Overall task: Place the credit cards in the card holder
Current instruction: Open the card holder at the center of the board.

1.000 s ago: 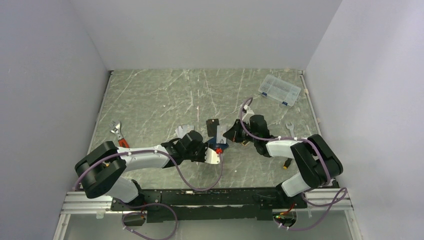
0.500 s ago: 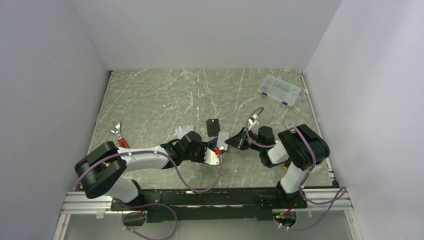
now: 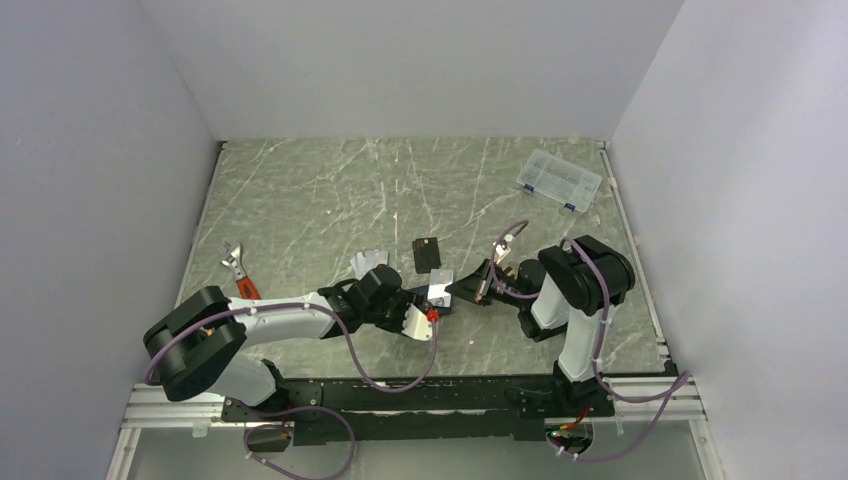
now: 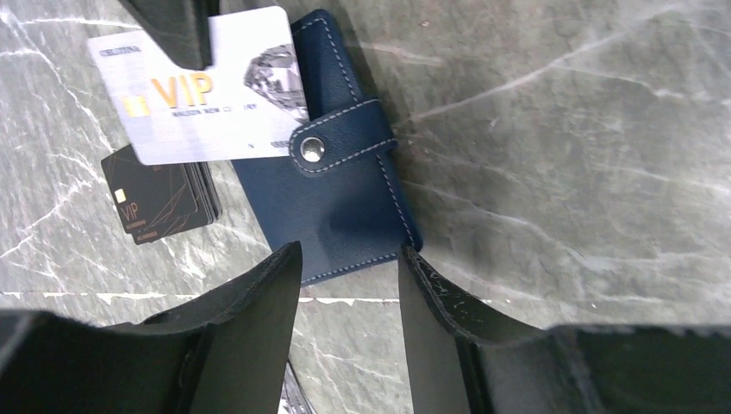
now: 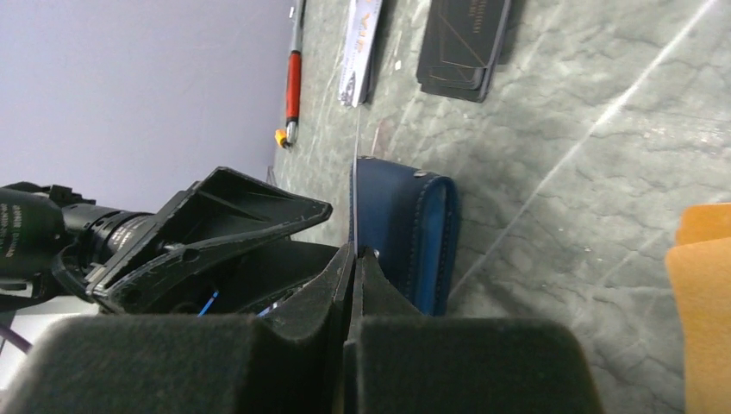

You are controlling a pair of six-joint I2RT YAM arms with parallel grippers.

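Observation:
The navy card holder point(image 4: 336, 198) lies closed on the table, its snap tab fastened. My left gripper point(image 4: 349, 259) is open just short of its near edge, with nothing between the fingers. My right gripper point(image 5: 355, 252) is shut on a silver VIP credit card point(image 4: 207, 86), which it holds over the holder's far corner. In the right wrist view this card point(image 5: 355, 172) shows edge-on beside the holder point(image 5: 405, 233). From above, the two grippers, left point(image 3: 420, 303) and right point(image 3: 452, 288), face each other closely. More credit cards point(image 3: 368, 262) lie behind the left gripper.
A stack of flat black cards point(image 3: 427, 253) lies just behind the holder. A wrench point(image 3: 232, 258) and a red-handled tool point(image 3: 245, 288) lie at the left. A clear plastic box point(image 3: 560, 180) sits at the back right. An orange blur point(image 5: 702, 293) fills the right wrist view's right edge.
My right arm has folded back towards its base while its gripper, still shut on the card, came nearer and lower beside the holder. My left gripper's jaws have opened wider.

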